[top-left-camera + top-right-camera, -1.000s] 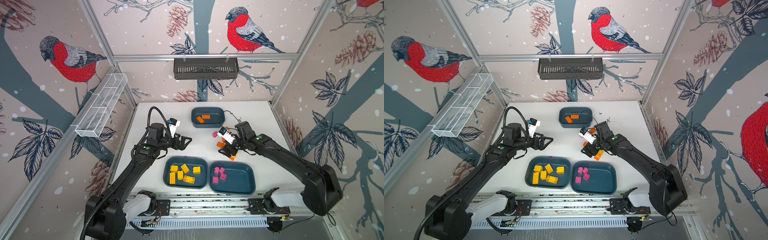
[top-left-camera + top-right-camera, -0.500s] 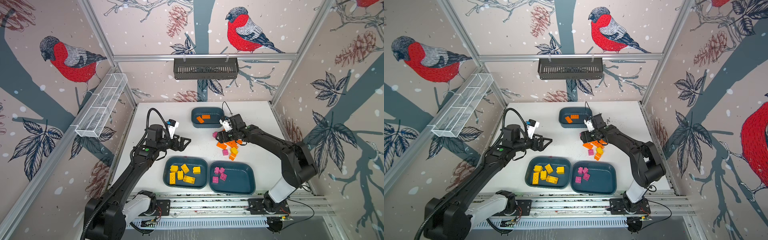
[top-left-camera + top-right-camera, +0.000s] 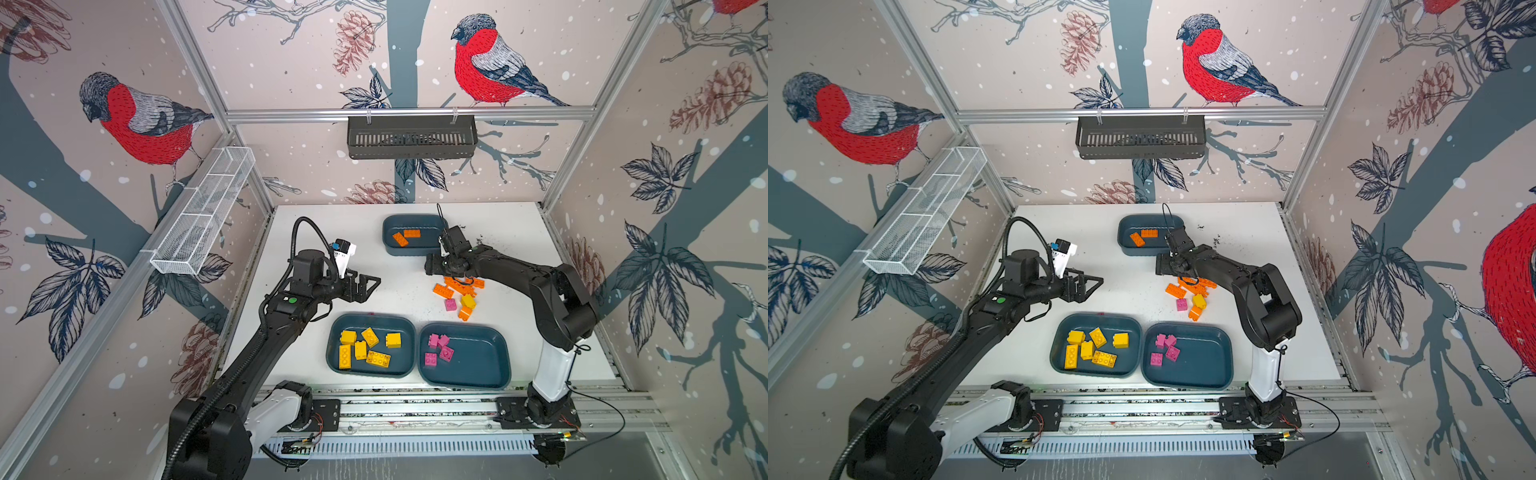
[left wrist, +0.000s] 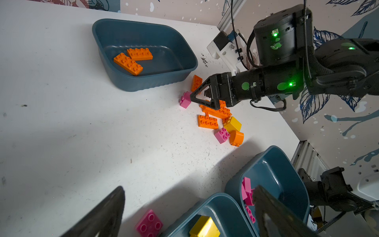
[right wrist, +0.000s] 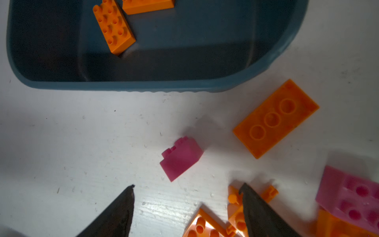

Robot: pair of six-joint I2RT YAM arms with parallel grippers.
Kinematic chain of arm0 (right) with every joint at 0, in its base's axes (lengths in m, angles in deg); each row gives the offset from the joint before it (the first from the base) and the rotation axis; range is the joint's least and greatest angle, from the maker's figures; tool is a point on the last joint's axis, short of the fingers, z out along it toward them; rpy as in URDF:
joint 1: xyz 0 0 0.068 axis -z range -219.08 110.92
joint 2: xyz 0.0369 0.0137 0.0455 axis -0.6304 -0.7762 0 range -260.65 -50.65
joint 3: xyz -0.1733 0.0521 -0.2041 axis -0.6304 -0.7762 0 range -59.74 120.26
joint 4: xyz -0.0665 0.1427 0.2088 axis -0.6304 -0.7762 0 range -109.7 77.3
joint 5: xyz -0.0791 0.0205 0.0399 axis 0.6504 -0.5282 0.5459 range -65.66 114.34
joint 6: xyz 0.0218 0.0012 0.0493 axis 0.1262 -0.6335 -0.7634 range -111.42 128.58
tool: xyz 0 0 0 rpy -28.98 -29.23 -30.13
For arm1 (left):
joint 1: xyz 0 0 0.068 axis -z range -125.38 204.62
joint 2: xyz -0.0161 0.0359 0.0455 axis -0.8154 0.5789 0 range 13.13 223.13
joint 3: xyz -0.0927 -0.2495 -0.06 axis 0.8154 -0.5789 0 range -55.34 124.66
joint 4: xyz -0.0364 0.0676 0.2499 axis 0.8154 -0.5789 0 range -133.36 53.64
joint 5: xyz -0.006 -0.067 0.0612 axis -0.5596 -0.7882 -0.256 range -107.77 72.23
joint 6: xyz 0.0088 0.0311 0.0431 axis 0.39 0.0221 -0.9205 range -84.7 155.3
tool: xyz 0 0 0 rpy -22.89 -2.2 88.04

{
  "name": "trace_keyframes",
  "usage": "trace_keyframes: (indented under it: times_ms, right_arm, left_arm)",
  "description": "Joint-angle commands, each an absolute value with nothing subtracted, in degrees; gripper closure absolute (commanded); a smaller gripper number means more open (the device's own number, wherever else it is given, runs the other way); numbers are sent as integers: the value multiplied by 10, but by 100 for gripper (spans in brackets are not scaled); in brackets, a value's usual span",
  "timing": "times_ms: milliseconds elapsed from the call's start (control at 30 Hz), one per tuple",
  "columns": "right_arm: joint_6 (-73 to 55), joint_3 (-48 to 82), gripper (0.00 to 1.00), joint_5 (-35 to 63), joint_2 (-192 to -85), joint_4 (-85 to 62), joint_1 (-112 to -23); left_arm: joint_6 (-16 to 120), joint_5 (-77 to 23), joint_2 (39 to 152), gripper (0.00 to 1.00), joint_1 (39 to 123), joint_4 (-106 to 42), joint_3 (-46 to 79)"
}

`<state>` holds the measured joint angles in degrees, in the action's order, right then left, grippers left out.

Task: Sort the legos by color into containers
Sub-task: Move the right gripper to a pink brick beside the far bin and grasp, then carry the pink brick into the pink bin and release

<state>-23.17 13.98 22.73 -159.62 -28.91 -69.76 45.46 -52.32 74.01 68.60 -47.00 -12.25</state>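
Compare with one second earlier: right gripper [image 3: 432, 266] shifted from the middle of the loose legos [image 3: 459, 291] to their far edge, beside the small tub [image 3: 405, 251].

Note its jaws spread, holding nothing, with a pink lego [image 5: 181, 158] lying just ahead.

Note the left gripper [image 3: 372, 282] spread wide, empty, above bare table.

Find two orange legos [image 3: 405, 237] in the small tub, six yellow legos [image 3: 365, 347] in the left wide tub [image 3: 401, 365], and pink legos [image 3: 439, 349] in the right wide tub [image 3: 478, 357].
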Motion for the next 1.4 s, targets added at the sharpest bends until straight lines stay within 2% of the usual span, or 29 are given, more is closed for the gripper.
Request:
trace_keyframes:
  times_ms: [0, 533, 967, 1367]
  right_arm:
    - [-260, 155, 20, 245, -1612, -283, -698]
    - [-267, 199, 38, 223, -1673, -267, -712]
    - [-228, 256, 49, 277, -1722, -282, -733]
    - [-185, 281, 65, 336, -1743, -312, -759]
  left_arm:
    - [451, -530, 736, 4, 684, -455, -121]
    - [443, -531, 737, 4, 681, -458, -128]
    - [444, -527, 722, 4, 681, -460, -145]
    - [445, -527, 707, 4, 679, -461, -161]
